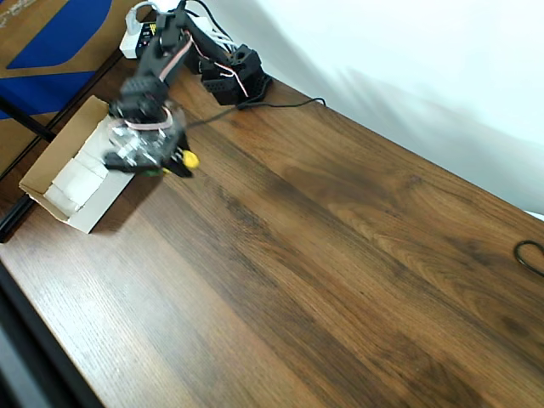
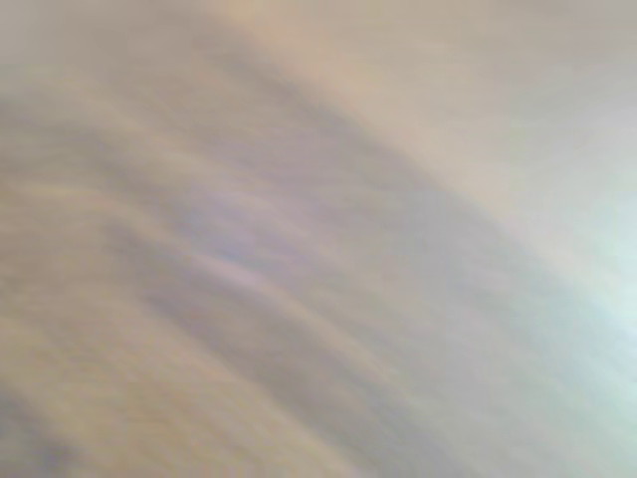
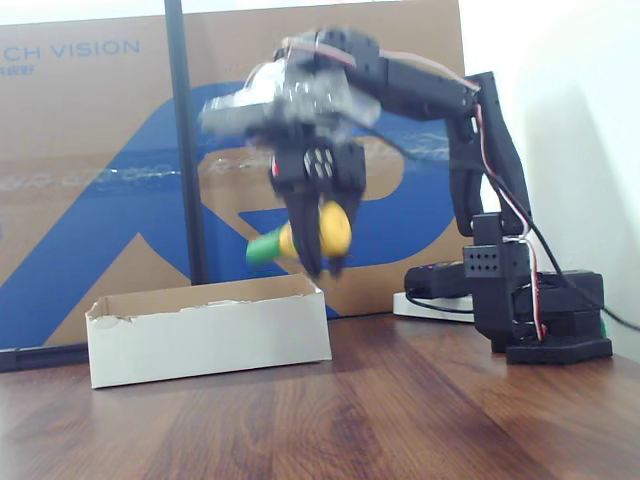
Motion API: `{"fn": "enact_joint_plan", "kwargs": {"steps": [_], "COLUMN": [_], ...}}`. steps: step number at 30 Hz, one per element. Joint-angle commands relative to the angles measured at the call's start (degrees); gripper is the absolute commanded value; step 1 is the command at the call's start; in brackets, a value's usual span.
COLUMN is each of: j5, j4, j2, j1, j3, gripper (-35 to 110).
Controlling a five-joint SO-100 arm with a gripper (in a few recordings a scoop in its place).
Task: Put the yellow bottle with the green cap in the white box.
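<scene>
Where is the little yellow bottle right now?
In the fixed view the yellow bottle hangs in the tool, in the air just above the white box's right end.

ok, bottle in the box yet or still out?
Out. The yellow bottle hangs sideways in the pincer, above the white box near its right end.

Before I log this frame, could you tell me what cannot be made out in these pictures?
- Wrist view: smeared throughout by motion blur, nothing identifiable.
- Overhead view: the gripper is blurred; the yellow bottle shows as a small blob.
- Fixed view: the white box hides its inside behind its near wall; the bottle's label is blurred and part covered by a finger.
</scene>
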Motion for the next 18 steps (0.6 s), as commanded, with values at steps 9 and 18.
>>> {"fn": "enact_joint_plan", "kwargs": {"steps": [9, 18], "j5": [-0.09, 1.14], "j4": [-2.55, -10.02], "j2": [24.61, 26.63], "j1": [24.26, 47.46], "j3": [7.47, 11.07], "gripper": [0, 0]}}
